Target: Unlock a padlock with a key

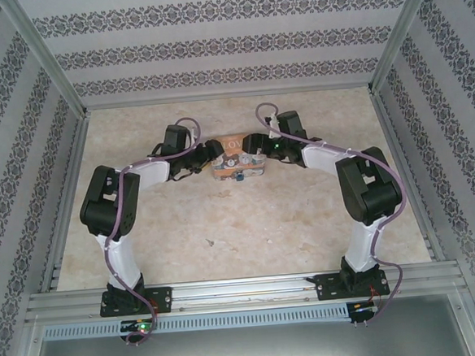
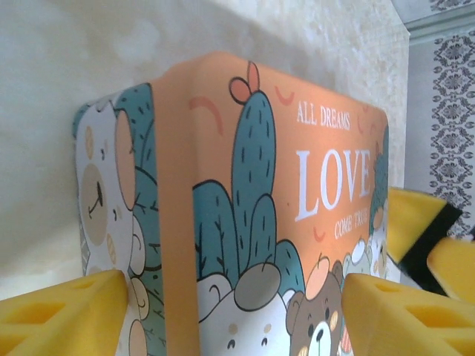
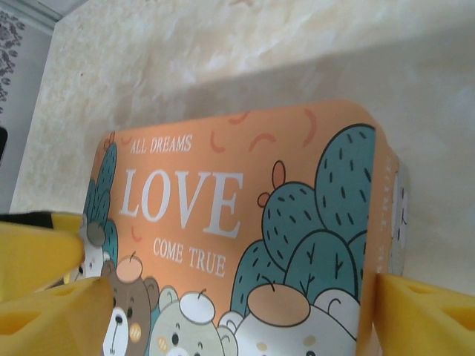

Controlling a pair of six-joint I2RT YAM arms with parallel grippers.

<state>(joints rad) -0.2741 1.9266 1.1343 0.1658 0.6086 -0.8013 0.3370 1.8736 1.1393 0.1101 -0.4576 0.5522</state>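
Note:
The orange "LOVE" tin (image 1: 238, 160) with cartoon animals sits mid-table, and both grippers are at it. A tiny teal padlock (image 1: 240, 178) hangs at the tin's near side, very small in the top view. My left gripper (image 1: 214, 157) is at the tin's left end. In the left wrist view my left gripper (image 2: 234, 285) is open, its yellow fingers (image 2: 67, 315) spread wide, the tin (image 2: 245, 185) between them. My right gripper (image 1: 262, 150) is at the right end. My right gripper (image 3: 245, 285) is open too, its fingers (image 3: 427, 319) either side of the tin (image 3: 223, 193).
The table (image 1: 249, 226) is beige marble, fenced by metal rails and patterned walls. A tiny dark speck (image 1: 212, 243) lies on the table nearer the arm bases, too small to identify. Each wrist view catches the other gripper's yellow fingers (image 2: 415, 222) beside the tin.

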